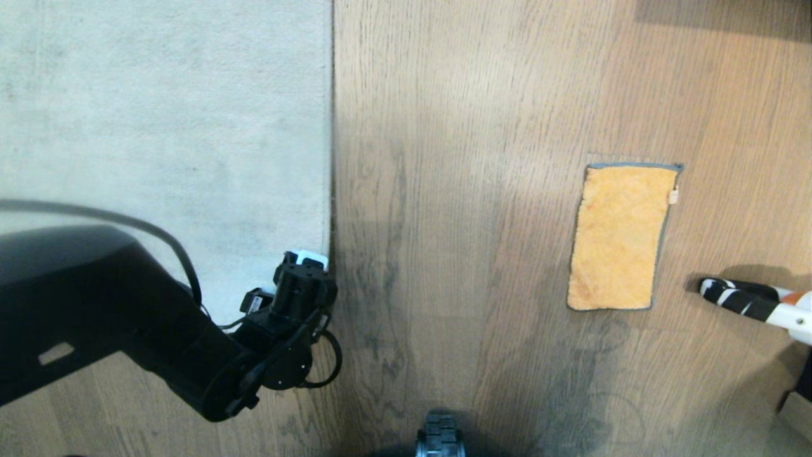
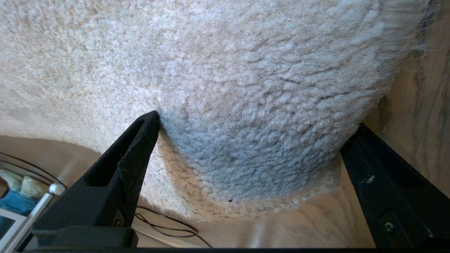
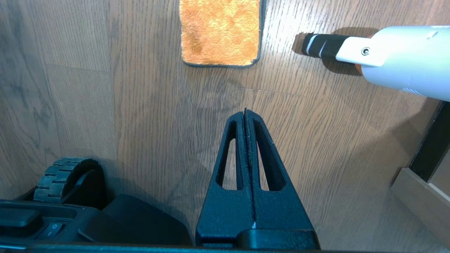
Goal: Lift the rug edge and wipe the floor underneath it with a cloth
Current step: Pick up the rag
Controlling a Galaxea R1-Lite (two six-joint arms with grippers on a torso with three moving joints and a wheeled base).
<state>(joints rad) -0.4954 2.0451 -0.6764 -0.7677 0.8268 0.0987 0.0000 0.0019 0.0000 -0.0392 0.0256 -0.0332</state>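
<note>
The pale rug point(image 1: 165, 127) covers the left of the head view, and its edge point(image 1: 330, 158) runs straight down the floor point(image 1: 457, 190). My left gripper point(image 1: 306, 270) is at the rug's near corner. In the left wrist view it point(image 2: 256, 121) stands open astride the rounded rug corner point(image 2: 246, 168). One finger point(image 2: 140, 140) rests on the pile and the other point(image 2: 362, 154) is beside the edge over bare floor. The orange cloth point(image 1: 618, 238) point(image 3: 220, 31) lies flat on the floor to the right. My right gripper point(image 3: 245, 111) is shut and empty above the floor, short of the cloth.
A white tool with a black-and-white striped tip point(image 1: 755, 301) point(image 3: 369, 52) lies right of the cloth. The base's wheel point(image 1: 439, 435) point(image 3: 59, 175) is at the near edge. Furniture point(image 3: 422, 189) stands at the far right. A thin cable point(image 2: 168, 225) lies on the floor near the rug corner.
</note>
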